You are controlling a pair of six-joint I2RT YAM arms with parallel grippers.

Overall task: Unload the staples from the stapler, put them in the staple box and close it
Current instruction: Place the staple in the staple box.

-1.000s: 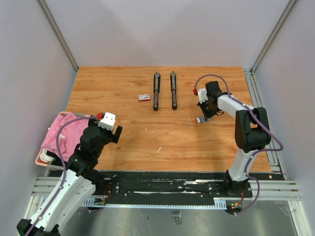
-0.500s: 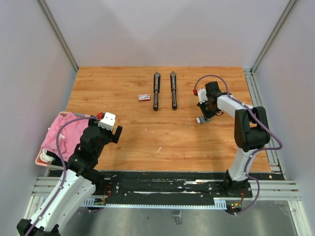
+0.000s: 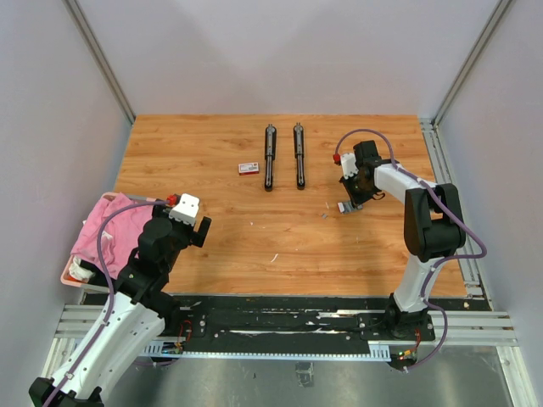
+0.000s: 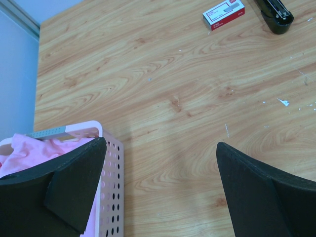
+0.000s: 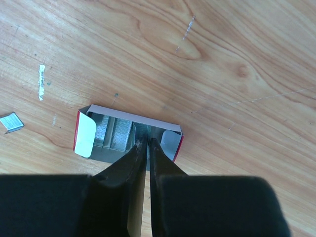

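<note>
Two long black staplers (image 3: 269,157) (image 3: 299,155) lie side by side at the back middle of the table; the end of one stapler (image 4: 276,12) shows in the left wrist view. My right gripper (image 3: 349,202) points down into an open red-and-white box (image 5: 128,123) holding silvery staples (image 5: 112,133). Its tips (image 5: 148,140) stand a narrow slit apart inside the box, with nothing that I can make out between them. A loose staple bit (image 5: 11,122) lies left of the box. My left gripper (image 4: 160,144) hangs wide open and empty over bare wood.
A shut small red-and-white box (image 3: 249,168) lies left of the staplers. A pink perforated basket (image 4: 111,197) with pink cloth (image 3: 110,229) sits at the near left edge, beside my left gripper. Tiny staple bits (image 3: 274,257) dot the wood.
The right gripper's jaws have parted slightly over the open box. Neither arm has moved otherwise.
</note>
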